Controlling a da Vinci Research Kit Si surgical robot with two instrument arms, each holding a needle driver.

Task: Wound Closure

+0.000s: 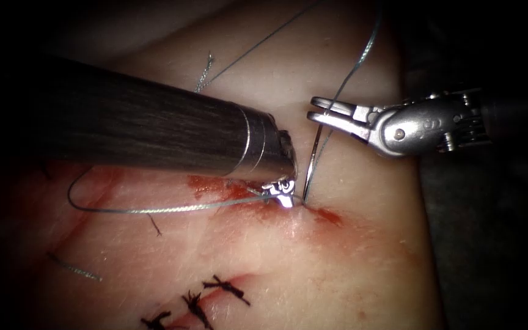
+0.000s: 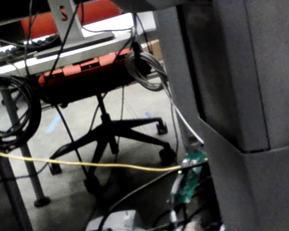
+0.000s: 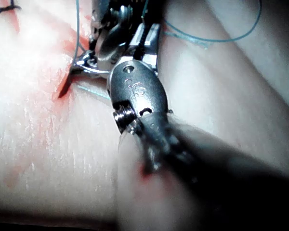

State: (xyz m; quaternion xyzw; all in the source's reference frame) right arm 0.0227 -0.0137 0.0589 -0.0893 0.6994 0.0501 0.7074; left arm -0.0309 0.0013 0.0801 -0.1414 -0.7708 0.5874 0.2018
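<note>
Right of centre in the endoscope view, the right tool [image 1: 314, 109] reaches in from the right edge with its two jaws lying close together, clamped on the upper end of the needle [image 1: 310, 160]. That needle curves down from the jaws as a thin dark arc, and its lower end meets the tissue [image 1: 337, 269] at the cut [image 1: 313, 211], just beside the tip of the left tool [image 1: 281, 190]; how deep it sits there I cannot tell. Left tool's broad dark shaft [image 1: 154, 128] crosses from the upper left and covers much of the tissue behind it, and its small bright tip presses down at the edge of the cut, where the thread [image 1: 154, 209] runs up to it; whether its jaws are parted I cannot tell. From that tip the thread sweeps left along the tissue in a long shallow loop, and another strand rises from the right tool toward the top edge of the frame. Red fluid [image 1: 215, 186] stains the tissue left of the tip and again just right of the cut. Dark knotted stitches [image 1: 224, 286] lie in a row at the lower centre, well apart from both tools, and a short cut end of thread [image 1: 74, 267] lies at the lower left. In the right wrist view the right tool [image 3: 147, 36] is seen from behind, with the needle's arc [image 3: 70, 79] beside the red-stained cut.
</note>
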